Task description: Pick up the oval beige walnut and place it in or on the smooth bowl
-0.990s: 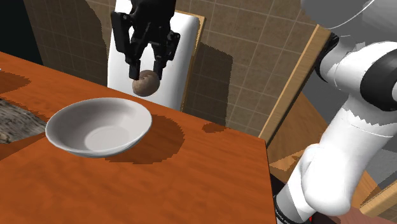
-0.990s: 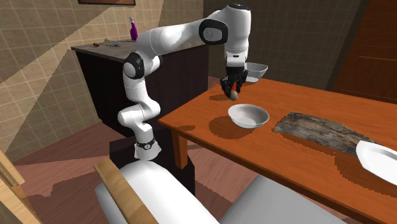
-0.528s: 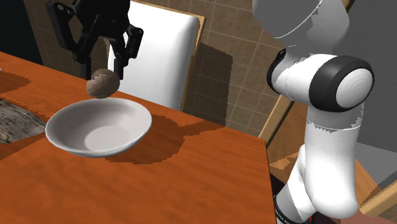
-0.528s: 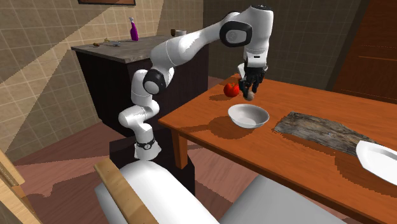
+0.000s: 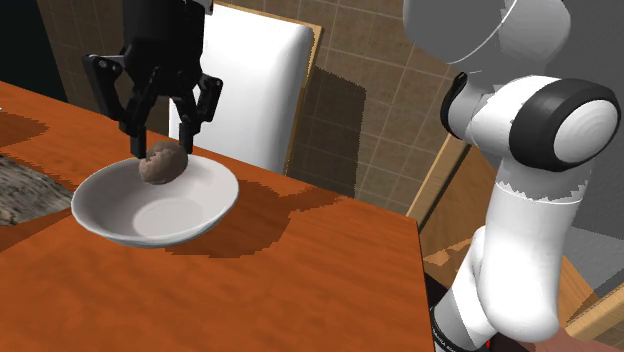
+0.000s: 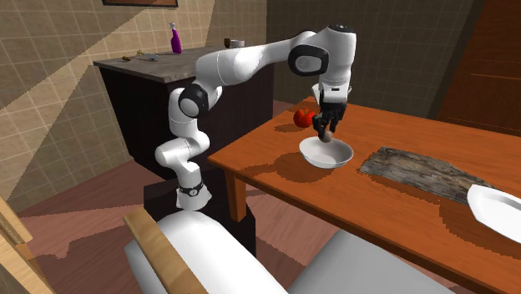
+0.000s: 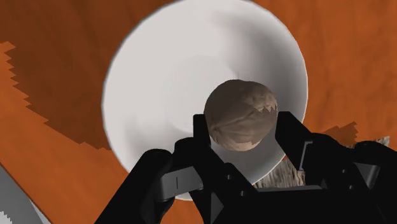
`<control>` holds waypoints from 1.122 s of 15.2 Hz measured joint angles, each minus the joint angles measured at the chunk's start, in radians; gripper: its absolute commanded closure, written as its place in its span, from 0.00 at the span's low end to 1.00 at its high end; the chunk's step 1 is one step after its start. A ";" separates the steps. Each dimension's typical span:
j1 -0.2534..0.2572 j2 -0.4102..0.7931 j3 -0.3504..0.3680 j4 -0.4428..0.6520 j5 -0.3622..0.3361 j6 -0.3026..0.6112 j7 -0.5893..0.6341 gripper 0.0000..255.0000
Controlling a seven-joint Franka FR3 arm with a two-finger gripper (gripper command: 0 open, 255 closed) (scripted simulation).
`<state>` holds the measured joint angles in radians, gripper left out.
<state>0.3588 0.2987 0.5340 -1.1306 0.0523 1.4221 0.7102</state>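
Tan tiled walls (image 6: 75,100) close the room in the second exterior view, with a brown wooden door (image 6: 484,67) at that view's right and a reddish floor (image 6: 92,192) below. Orange-brown wood makes the big table (image 5: 300,270), whose corner points toward the robot in the shoulder view. A dark counter (image 6: 142,92) stands behind the arm, with a small purple bottle (image 6: 174,38) on top. One white chair (image 5: 260,90) is drawn up at the table's far edge, right behind the gripper in the shoulder view. Two more white chairs (image 6: 200,250) stand at the near side in the second exterior view. The white arm (image 6: 242,63) rises from its dark stand (image 6: 163,196) and arches over the table's edge.

On the table, a rough grey mat (image 6: 426,171) lies to the second exterior view's right of the bowl, apart from it. A white plate (image 6: 497,209) sits past the mat, at the picture's edge. A red round thing (image 6: 304,116) rests close to the table's far edge, near the gripper but not touching it. Bare wood lies open between the bowl and the table's corner.

The white bowl (image 5: 100,220) sits well in from every edge. The black gripper (image 5: 161,152) hangs straight down over it, its fingers (image 7: 191,159) pinching the walnut from both sides. The brown, wrinkled walnut (image 5: 160,163) is held just above the inside of the bowl, toward the rim nearest the chair.
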 measured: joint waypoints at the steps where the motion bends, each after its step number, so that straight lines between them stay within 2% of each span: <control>1: -0.005 -0.009 0.000 -0.026 0.005 0.018 -0.004 1.00; 6: -0.028 -0.053 -0.004 -0.150 0.027 0.100 -0.028 1.00; 12: -0.029 -0.054 -0.004 -0.162 0.028 0.110 -0.030 1.00; 13: -0.029 -0.054 -0.004 -0.162 0.028 0.110 -0.030 0.00; 17: -0.029 -0.054 -0.004 -0.162 0.028 0.110 -0.030 0.00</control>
<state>0.3296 0.2444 0.5301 -1.2925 0.0803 1.5323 0.6803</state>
